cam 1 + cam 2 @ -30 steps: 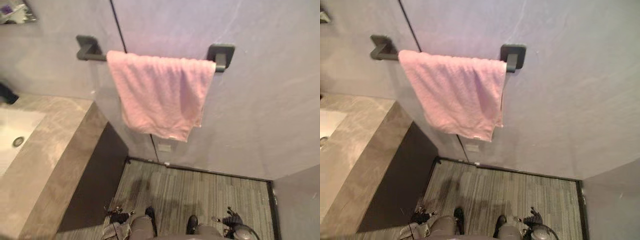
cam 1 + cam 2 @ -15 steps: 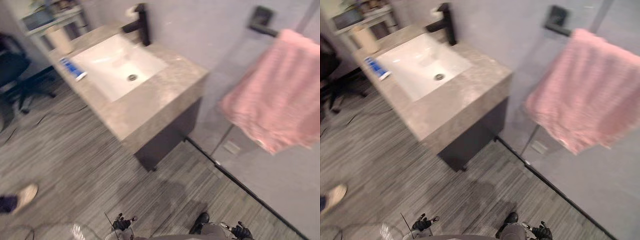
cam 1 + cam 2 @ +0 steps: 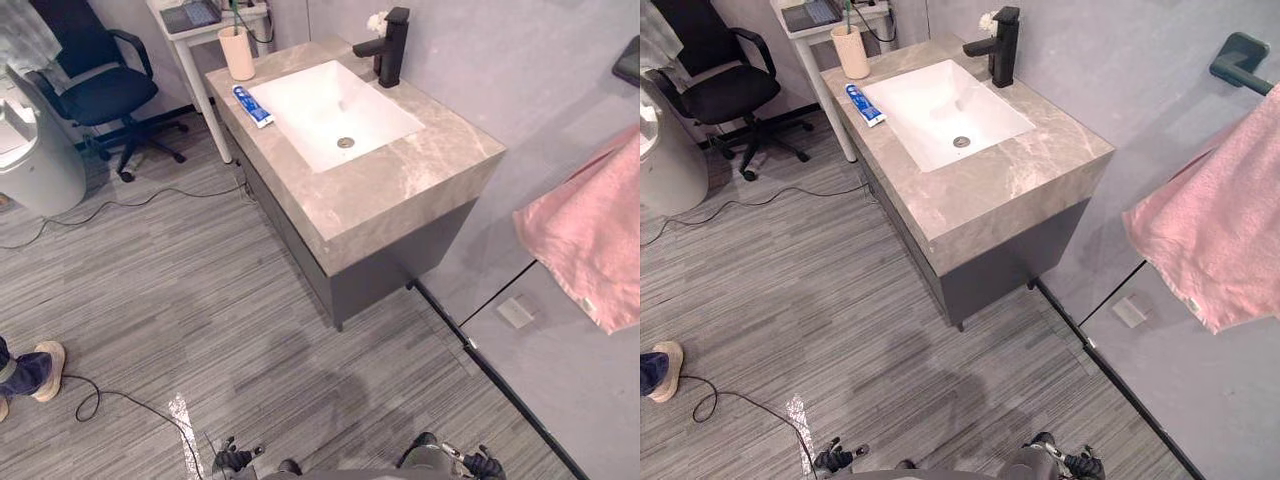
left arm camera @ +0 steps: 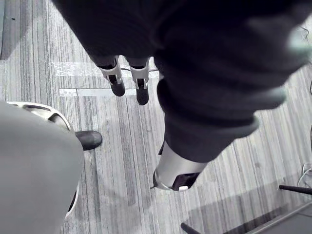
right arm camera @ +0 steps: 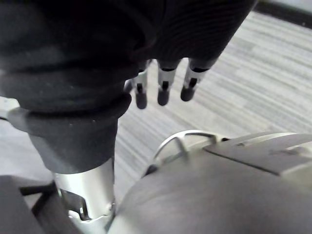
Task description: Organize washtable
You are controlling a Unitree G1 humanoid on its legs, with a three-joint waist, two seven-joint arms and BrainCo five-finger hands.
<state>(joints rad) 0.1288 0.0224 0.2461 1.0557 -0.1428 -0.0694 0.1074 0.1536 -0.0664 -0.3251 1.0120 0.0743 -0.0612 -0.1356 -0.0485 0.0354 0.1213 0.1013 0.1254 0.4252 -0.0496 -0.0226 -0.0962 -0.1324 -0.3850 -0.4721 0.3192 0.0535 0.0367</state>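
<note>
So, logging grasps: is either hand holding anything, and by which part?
Nothing is held: the left hand and right hand both hang open.

pink towel (image 3: 590, 235), white basin (image 3: 335, 112), grey marbled countertop (image 3: 400, 185), black tap (image 3: 390, 45)

Left hand (image 4: 141, 84): silver fingers (image 4: 116, 78) with rounded dark tips and a dark slot along each silver segment. Back and wrist sit under a dark ribbed cover (image 4: 209, 73). Thumb (image 4: 176, 171) is a broader silver-grey piece with a dark end. Right hand (image 5: 163, 87): same build, with silver finger segments (image 5: 189, 80), dark-tipped. Its black cover (image 5: 87, 53) is matte and finely ribbed, ending in a thick rolled rim. Below the rim is a silver-grey segment (image 5: 85, 195) with dark recesses.
</note>
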